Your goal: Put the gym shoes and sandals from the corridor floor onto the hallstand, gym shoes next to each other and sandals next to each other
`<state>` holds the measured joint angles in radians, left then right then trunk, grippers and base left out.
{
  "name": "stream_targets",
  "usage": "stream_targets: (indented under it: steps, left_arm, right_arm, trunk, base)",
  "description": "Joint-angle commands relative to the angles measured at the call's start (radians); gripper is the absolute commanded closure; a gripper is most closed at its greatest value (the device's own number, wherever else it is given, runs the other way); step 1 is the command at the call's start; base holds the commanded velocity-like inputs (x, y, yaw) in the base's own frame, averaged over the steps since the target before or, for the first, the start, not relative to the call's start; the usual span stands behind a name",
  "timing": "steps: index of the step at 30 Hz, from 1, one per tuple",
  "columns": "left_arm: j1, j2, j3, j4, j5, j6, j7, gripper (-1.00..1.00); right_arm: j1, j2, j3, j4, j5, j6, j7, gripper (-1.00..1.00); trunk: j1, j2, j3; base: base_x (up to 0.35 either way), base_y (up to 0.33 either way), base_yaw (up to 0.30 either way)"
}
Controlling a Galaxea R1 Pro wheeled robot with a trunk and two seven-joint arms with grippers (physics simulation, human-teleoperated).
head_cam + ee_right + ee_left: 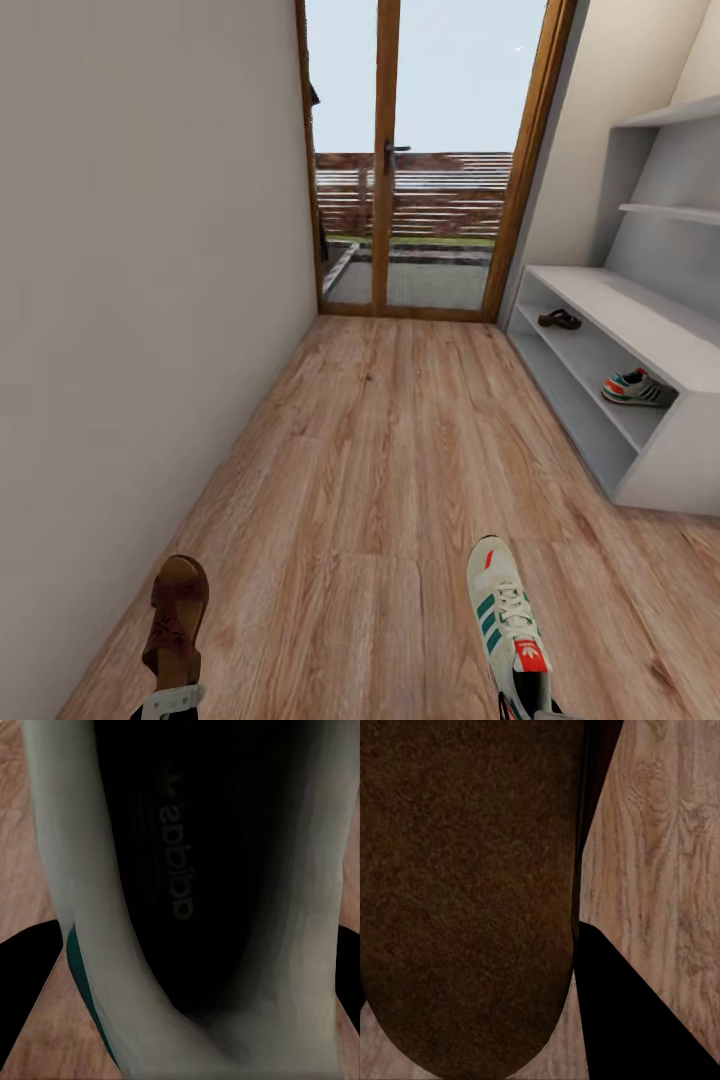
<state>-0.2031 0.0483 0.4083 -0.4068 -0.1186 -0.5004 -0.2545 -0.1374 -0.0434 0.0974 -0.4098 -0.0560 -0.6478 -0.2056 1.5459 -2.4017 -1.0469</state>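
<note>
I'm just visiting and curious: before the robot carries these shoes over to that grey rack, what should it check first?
1. Sandal held at the left gripper: ok, it appears lifted at the arm's end, though the fingers are hidden.
2. Gym shoe held at the right gripper: ok, likewise.
3. Corridor floor toward the rack free of obstacles: ok.
4. Space beside the sandal on the rack: ok.
5. Space beside the gym shoe on the rack: ok.
6. Grip firmness: cannot tell.

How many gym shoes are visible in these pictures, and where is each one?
2. One gym shoe lies on the hallstand's lower shelf; the other gym shoe is at the right gripper, over the corridor floor.
</note>
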Motion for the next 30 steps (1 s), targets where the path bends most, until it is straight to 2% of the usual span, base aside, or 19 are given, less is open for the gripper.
stream_targets:
  steps: [1, 30]
  left_arm:
    - [-0.001, -0.001, 0.009, 0.000, -0.013, -0.004, -0.005, 1.00]
    - [-0.001, -0.001, 0.009, 0.000, -0.013, -0.004, -0.005, 1.00]
  right_arm:
    - [-0.001, -0.001, 0.008, 0.000, -0.005, -0.003, -0.006, 1.00]
    - [-0.001, 0.000, 0.008, 0.000, -0.005, -0.002, -0.006, 1.00]
  trunk:
    - [0.000, 0.000, -0.001]
    - [0.000, 0.000, -0.001]
  base:
    - [0.339, 0.000, 0.000]
    - [0.339, 0.000, 0.000]
